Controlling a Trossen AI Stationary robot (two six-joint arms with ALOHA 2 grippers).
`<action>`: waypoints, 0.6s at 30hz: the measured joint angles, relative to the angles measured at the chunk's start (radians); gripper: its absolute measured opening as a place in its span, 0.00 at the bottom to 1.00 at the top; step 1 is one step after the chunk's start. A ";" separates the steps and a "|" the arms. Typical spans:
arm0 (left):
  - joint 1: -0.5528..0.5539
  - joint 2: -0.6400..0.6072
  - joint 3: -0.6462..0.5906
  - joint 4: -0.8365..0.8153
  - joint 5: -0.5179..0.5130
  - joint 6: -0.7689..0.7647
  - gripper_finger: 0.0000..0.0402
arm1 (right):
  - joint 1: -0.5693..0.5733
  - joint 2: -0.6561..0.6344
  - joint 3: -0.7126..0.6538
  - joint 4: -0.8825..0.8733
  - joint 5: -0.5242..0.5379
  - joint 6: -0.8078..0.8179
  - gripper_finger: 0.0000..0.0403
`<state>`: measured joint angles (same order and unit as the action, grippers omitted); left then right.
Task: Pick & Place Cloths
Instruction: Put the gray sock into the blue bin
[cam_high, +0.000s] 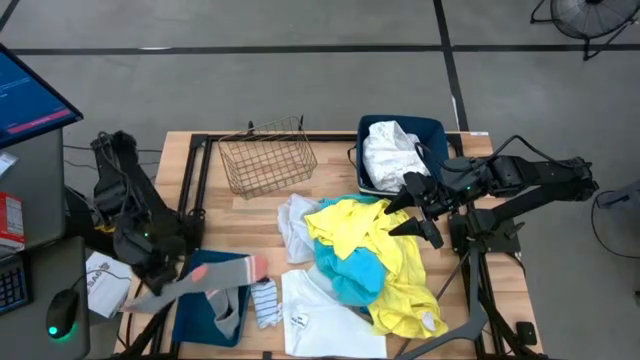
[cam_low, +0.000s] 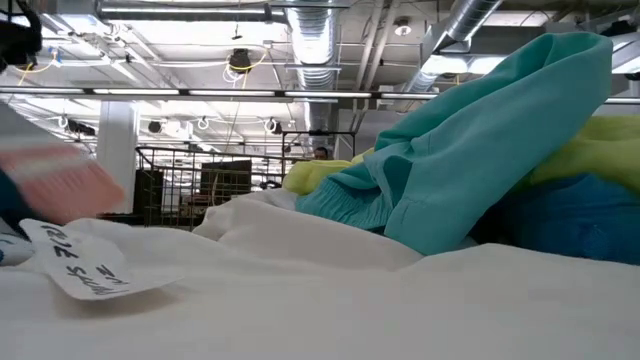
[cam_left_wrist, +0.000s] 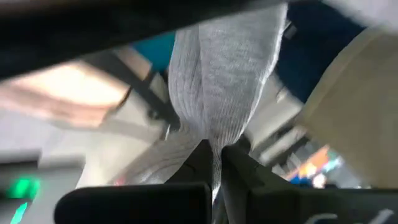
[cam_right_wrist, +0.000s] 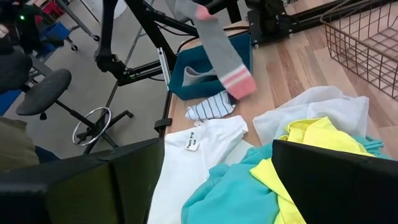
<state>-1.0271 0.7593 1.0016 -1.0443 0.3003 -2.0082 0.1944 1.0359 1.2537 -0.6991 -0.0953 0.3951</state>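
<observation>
My left gripper (cam_high: 160, 288) is at the near-left corner, shut on a grey sock (cam_high: 215, 275) with a coral-striped cuff (cam_right_wrist: 239, 82). The sock is in the air over a dark blue bin (cam_high: 195, 322), which has a grey cloth inside. A striped sock (cam_high: 265, 302) lies beside that bin on the wood. In mid-table a heap of yellow cloth (cam_high: 375, 230), teal cloth (cam_high: 350, 272) and white cloth (cam_high: 330, 318) rests on the table. My right gripper (cam_high: 412, 212) hovers open over the yellow cloth's far-right part. A second blue bin (cam_high: 435, 130) holds a white cloth (cam_high: 388, 150). My left gripper pinches the grey sock between its two fingers (cam_left_wrist: 214, 155), at the end away from the coral-striped cuff. Ribbed knit bunches right at the fingertips (cam_left_wrist: 233, 158). The sock is lifted clear and streams toward the table's right over the bin, with its coral-striped cuff (cam_high: 255, 266) free.
A copper wire basket (cam_high: 265, 160) stands at the far middle of the table. Black frame bars run along the table's left and right sides. A monitor, a mouse and a keyboard sit off the left edge. Bare wood shows between the basket and the cloth heap.
</observation>
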 joint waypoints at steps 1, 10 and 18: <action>-0.018 0.001 0.006 0.000 0.038 -0.028 0.00 | 0.000 0.000 0.000 0.000 0.000 -0.007 0.72; -0.116 0.000 0.084 -0.003 0.115 -0.202 0.00 | -0.001 0.000 0.000 0.000 0.000 -0.013 0.72; -0.116 0.077 0.075 -0.147 -0.034 -0.220 0.00 | -0.001 0.000 0.000 0.000 0.000 -0.013 0.72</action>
<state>-1.1427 0.8364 1.0763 -1.1915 0.2667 -2.2279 0.1932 1.0356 1.2537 -0.6994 -0.0956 0.3824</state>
